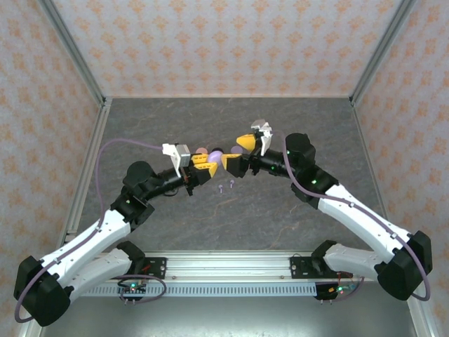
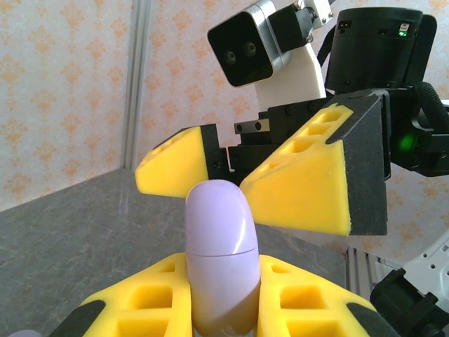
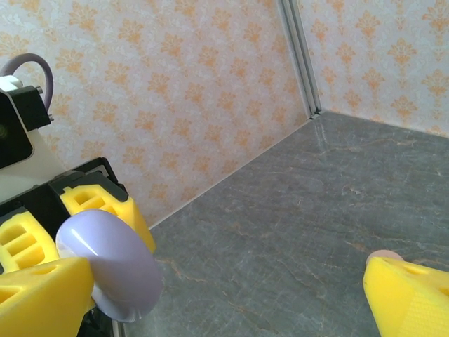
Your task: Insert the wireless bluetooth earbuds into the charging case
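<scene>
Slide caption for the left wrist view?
Left gripper holds a closed purple charging case upright, with the open right gripper facing it just beyond.

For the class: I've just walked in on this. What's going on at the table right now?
The left gripper is shut on a closed lilac charging case, holding it between its yellow fingers. The right gripper faces it with its jaws wide open, close to the top of the case and not gripping it. Two tiny purple earbuds lie loose on the table just below the two grippers.
</scene>
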Available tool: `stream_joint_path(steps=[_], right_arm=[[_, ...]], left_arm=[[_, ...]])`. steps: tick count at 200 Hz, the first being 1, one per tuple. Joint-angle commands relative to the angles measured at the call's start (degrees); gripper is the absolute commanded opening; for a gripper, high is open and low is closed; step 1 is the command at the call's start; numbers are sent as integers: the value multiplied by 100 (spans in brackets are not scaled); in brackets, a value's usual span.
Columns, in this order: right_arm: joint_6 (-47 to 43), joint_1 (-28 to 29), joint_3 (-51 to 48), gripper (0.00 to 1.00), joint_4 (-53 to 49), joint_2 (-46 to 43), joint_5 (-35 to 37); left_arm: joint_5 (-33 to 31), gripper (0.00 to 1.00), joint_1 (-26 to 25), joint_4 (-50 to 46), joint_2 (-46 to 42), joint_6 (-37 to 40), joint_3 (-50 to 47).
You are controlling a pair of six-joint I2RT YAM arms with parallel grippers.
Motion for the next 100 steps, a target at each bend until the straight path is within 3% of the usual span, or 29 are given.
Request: stream_joint_path(steps=[1,100], right_arm=[[-21,-25,290,99,118,77,139],[-256,-27,949,99,-649,367,429]], left_arm=[[21,0,-84,185,-16,149,152],[-19,0,-121,-30,-33,299,188]])
